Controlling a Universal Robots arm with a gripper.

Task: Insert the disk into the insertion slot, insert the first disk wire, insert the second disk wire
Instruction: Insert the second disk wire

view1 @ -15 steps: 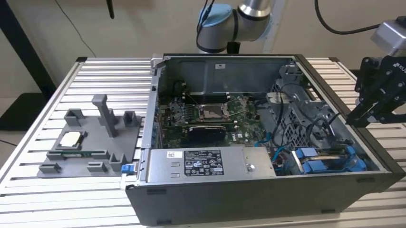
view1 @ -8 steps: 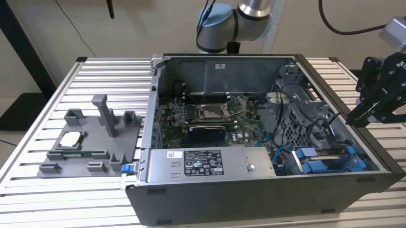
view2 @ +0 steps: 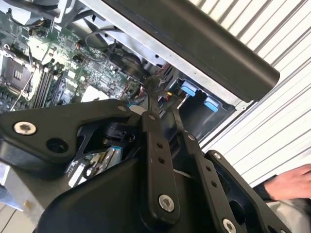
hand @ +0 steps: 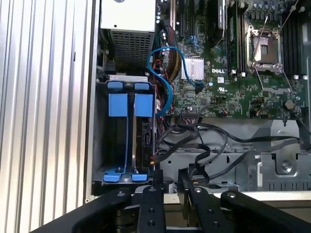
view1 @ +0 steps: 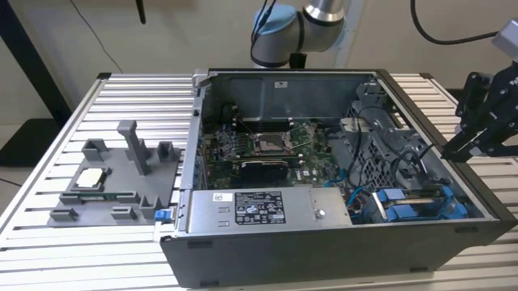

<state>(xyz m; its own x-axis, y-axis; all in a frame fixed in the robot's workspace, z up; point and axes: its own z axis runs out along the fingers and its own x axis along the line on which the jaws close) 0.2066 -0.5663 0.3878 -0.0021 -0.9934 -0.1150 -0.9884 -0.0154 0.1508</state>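
Currently my gripper point(view1: 447, 156) hangs over the case point(view1: 324, 251) wall on the exterior view's right, just above the drive bay. Jaws stand a narrow gap apart with nothing between them. The disk point(view1: 413, 206) sits in its slot in the bay at the case's near corner, just beside the PSU point(view1: 259, 209), blue tabs showing. In the first wrist view a blue cable point(hand: 167, 73) loops from the board point(hand: 218, 87) toward the bay. Black cables point(hand: 204, 141) lie loose beside it; can't tell if any plug is seated.
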